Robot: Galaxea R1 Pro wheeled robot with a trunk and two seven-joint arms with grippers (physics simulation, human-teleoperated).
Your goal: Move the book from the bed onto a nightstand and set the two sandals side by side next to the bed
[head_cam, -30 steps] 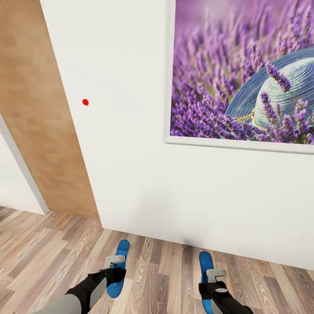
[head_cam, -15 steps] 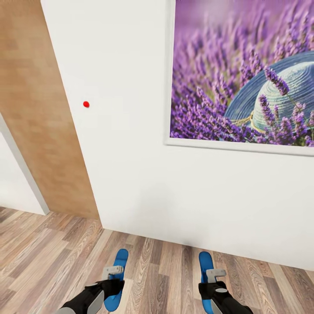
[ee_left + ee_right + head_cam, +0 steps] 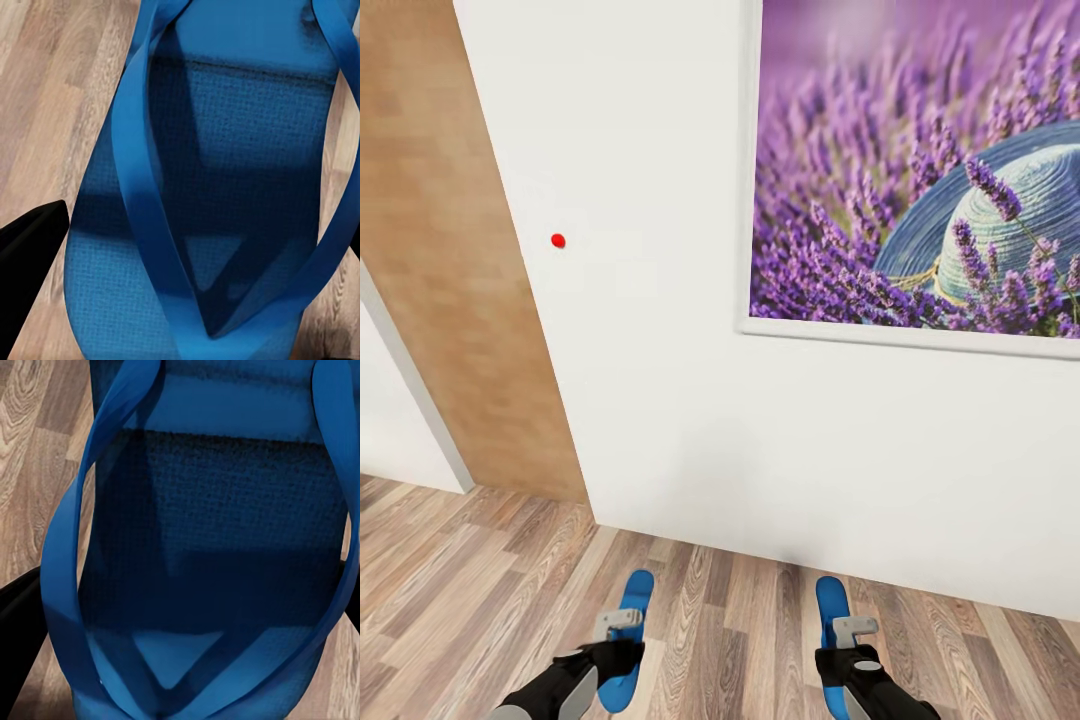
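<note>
At near left of the head view, left gripper [image 3: 622, 625] closed on left sandal [image 3: 628, 640], bright blue, sole lengthwise pointing toward the far wall, held above the wood-plank floor [image 3: 480, 580]. At near right, right gripper [image 3: 853, 633] closed on right sandal [image 3: 832, 625], likewise blue and pointing away. Well apart from each other, roughly parallel, both short of the wall base.

In the left wrist view, left sandal [image 3: 225, 195] seen close: textured footbed, thong straps meeting in a V, one dark fingertip [image 3: 30, 262] at its edge, floor planks [image 3: 60, 82] beyond. In the right wrist view, right sandal [image 3: 210, 547] similar, straps converging, a dark fingertip [image 3: 16, 622] at one side, floor [image 3: 37, 450] beside it (contact of pads with the soles not resolvable at this range, though each sandal sits between the fingers).

Ahead, across most of the head view, a plain white wall [image 3: 660, 380]. On it, far right, a framed picture [image 3: 920, 170] of lavender with a woven blue hat, white frame. Left of the picture, a small red dot [image 3: 558, 241] on the wall. Far left, a light wood panel [image 3: 450, 280] running from top to floor, with a white edge [image 3: 400, 390] beside it.
</note>
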